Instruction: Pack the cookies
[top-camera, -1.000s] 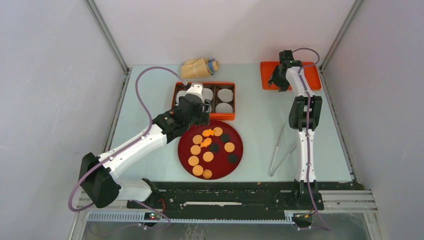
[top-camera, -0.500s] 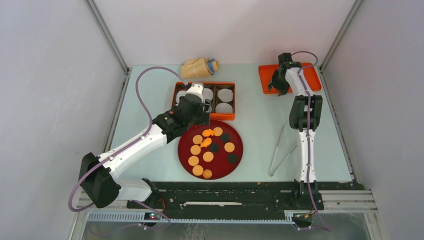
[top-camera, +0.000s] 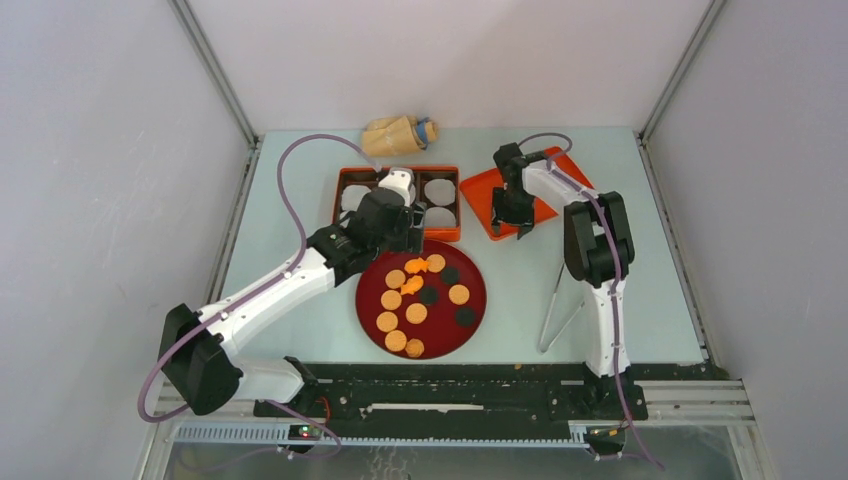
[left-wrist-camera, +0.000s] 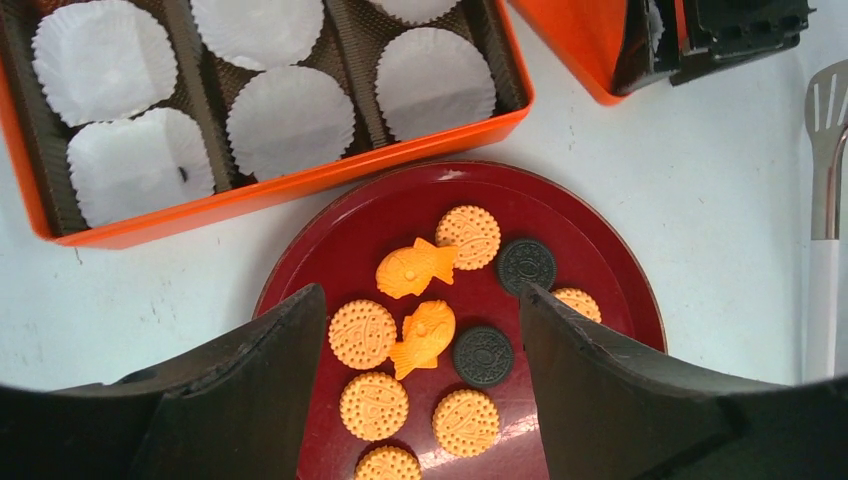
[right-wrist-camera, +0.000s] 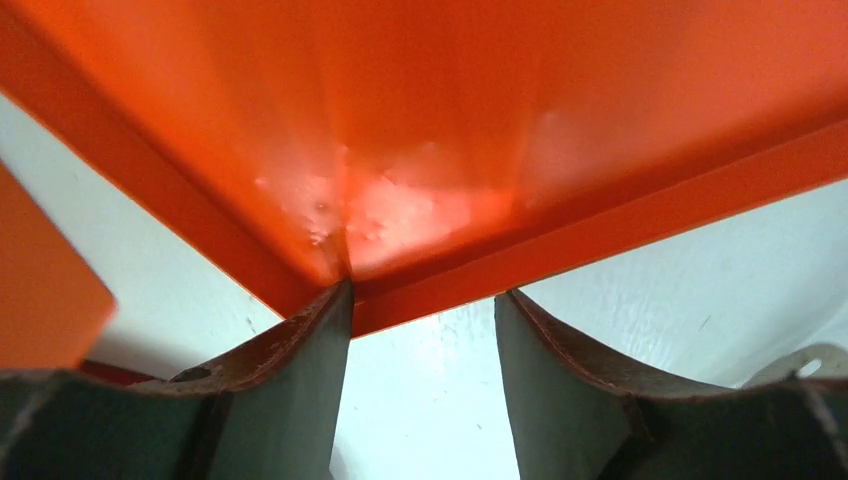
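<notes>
left pincer (left-wrist-camera: 420, 300) spread, hovering above cookies (left-wrist-camera: 468, 237) | right pincer (right-wrist-camera: 422, 295) spread at lid (right-wrist-camera: 500, 120) corner, upper right — unpinched lid could slip — bump box (left-wrist-camera: 300, 185)

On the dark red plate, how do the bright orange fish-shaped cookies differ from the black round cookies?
Shape: the bright orange fish-shaped cookies have an outline with a tail, while the black round cookies are plain discs. Colour: the fish are vivid orange, the discs near-black. Count: the top view shows two fish and three black discs. Both kinds lie flat on the dark red round plate, not yet packed.
</notes>
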